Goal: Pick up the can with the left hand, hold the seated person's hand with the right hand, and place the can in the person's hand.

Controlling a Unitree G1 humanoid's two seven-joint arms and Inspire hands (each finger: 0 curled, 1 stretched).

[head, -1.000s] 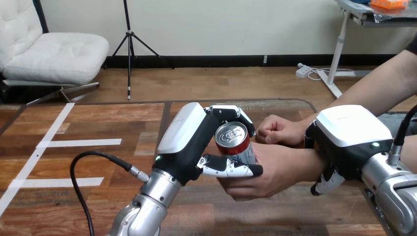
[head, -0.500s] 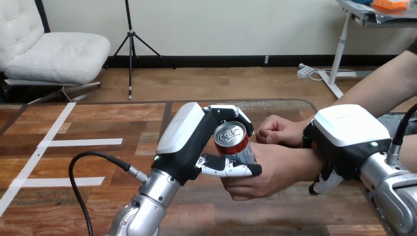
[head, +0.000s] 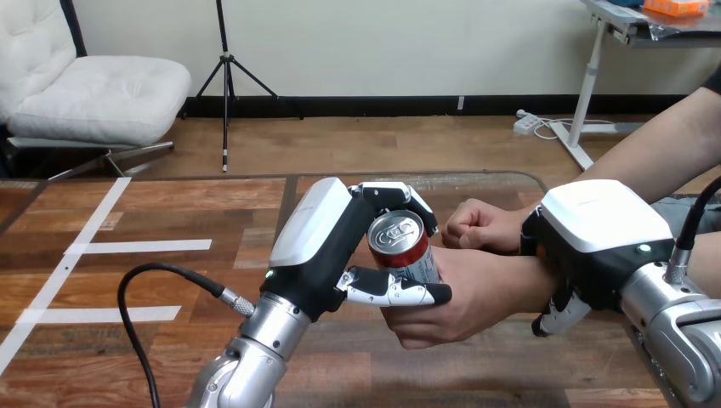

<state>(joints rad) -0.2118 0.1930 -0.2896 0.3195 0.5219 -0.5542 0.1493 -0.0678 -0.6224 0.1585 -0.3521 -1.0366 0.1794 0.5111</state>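
Note:
A red and silver can (head: 400,243) stands upright over the middle of the wooden table (head: 170,212). My left hand (head: 327,242) is shut on it, fingers curled over its far side and thumb across its front. The person's hand (head: 468,297) cups the can's lower part from the right and from below. My right hand (head: 595,234) lies over that arm's wrist, its thumb curled down round the wrist's near side. The person's other hand (head: 478,225) rests as a fist just behind, touching neither the can nor my hands.
White tape strips (head: 140,246) mark the table's left half. A black cable (head: 161,276) loops out from my left forearm over the near left part of the table. The table's far edge (head: 408,176) runs just behind the hands.

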